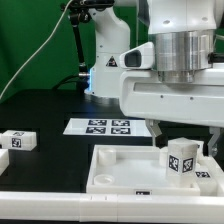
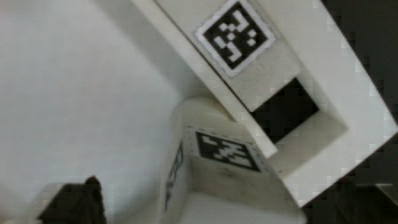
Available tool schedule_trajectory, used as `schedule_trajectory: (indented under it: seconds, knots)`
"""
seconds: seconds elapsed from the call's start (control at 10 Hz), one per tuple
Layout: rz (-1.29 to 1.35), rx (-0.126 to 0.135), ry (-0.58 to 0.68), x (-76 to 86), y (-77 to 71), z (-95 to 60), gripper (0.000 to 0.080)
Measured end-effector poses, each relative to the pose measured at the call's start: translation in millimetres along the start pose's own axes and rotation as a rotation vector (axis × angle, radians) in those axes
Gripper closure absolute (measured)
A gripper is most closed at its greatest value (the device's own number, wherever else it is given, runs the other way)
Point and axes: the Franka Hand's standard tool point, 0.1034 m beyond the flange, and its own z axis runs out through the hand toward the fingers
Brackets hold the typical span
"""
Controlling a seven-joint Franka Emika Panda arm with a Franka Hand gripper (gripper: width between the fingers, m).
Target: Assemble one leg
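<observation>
A small white leg (image 1: 181, 159) with a black-and-white tag stands upright on the large white panel (image 1: 115, 168), at its corner on the exterior view's right. My gripper (image 1: 183, 147) is lowered over this leg, one dark finger on each side. In the wrist view the leg (image 2: 226, 165) lies between the fingers; one finger (image 2: 75, 200) stands clearly apart from it. The gripper (image 2: 214, 208) is open. The panel's rim (image 2: 267, 60) carries a tag and has a dark square opening (image 2: 285, 106) beside the leg. A second leg (image 1: 18, 141) lies on the black table at the exterior view's left.
The marker board (image 1: 103, 126) lies on the table behind the panel. A long white part (image 1: 60, 207) runs along the front edge. The robot's base (image 1: 108, 60) stands at the back, with a green backdrop behind it.
</observation>
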Motion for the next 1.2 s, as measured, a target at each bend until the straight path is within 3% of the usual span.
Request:
schedule_trajectory:
  seconds: [0.7, 1.0, 1.1, 1.2]
  knots:
    - [-0.657, -0.022, 0.013, 4.1, 0.5, -1.6, 0.0150]
    - [-0.875, -0.050, 0.016, 6.0, 2.7, -1.6, 0.0150]
    - [-0.890, -0.051, 0.015, 6.6, 3.6, -1.5, 0.0263]
    - [-0.882, -0.051, 0.015, 6.6, 3.7, -1.4, 0.0263]
